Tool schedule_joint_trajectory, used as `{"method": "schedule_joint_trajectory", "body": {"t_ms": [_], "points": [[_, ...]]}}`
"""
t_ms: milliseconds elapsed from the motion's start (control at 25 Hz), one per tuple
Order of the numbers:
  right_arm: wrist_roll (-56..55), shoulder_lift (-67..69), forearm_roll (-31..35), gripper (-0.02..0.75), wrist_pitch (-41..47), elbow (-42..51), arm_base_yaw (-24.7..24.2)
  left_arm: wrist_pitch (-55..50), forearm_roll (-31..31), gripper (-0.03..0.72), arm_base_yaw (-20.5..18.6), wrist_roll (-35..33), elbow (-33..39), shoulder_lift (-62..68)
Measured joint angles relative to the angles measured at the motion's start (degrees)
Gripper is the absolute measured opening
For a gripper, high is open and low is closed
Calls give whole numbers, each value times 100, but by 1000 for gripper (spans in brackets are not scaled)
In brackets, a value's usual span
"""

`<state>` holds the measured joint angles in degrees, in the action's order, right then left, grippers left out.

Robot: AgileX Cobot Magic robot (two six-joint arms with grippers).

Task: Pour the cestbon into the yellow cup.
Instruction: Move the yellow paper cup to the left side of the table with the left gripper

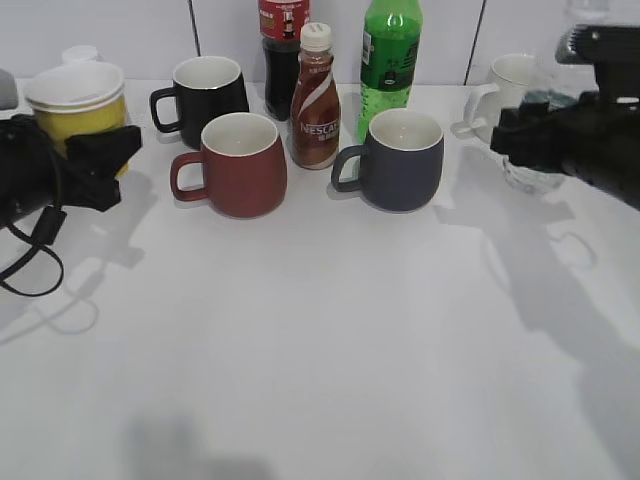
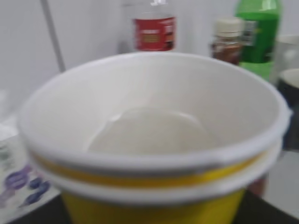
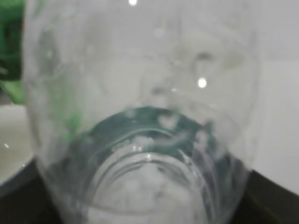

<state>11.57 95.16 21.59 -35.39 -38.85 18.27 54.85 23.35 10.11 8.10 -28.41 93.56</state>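
The yellow cup [image 1: 78,104], with white rim and white inside, is at the far left, and my left gripper [image 1: 95,160] is shut around its side. The cup fills the left wrist view [image 2: 154,140] and looks empty. My right gripper [image 1: 530,130] at the far right is shut on the cestbon [image 1: 528,175], a clear bottle mostly hidden behind the black fingers. In the right wrist view the clear bottle [image 3: 140,116] fills the frame, blurred, with some dark green label showing through. The two grippers are far apart.
Between the grippers at the back stand a black mug [image 1: 208,88], a red-brown mug [image 1: 240,165], a Nescafe bottle [image 1: 315,100], a cola bottle [image 1: 283,40], a bright green bottle [image 1: 390,60], a grey-blue mug [image 1: 402,158] and a white mug [image 1: 510,85]. A black cable [image 1: 35,250] loops at left.
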Motion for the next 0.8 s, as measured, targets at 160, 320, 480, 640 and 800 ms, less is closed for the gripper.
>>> {"method": "schedule_joint_trajectory", "body": {"t_ms": [160,320,480,640,800], "points": [[7,0,128,472,66,62,-167,87,-364,366,-75,-154,0,304],[184,0,146,472,60,62,-352,558,-789,366,-82,-550,0,846],[390,114,127,472,-143,62,-380,1240,-1175,366,-84,-624,-6,1437],[445,503,24,472,-523,62,-380,1266,-1315,366,-89,-630,-203,1944],[451,774,-57,472,-1012,66,-380,1279,-1328,366,-89,-630,-548,2243]]}}
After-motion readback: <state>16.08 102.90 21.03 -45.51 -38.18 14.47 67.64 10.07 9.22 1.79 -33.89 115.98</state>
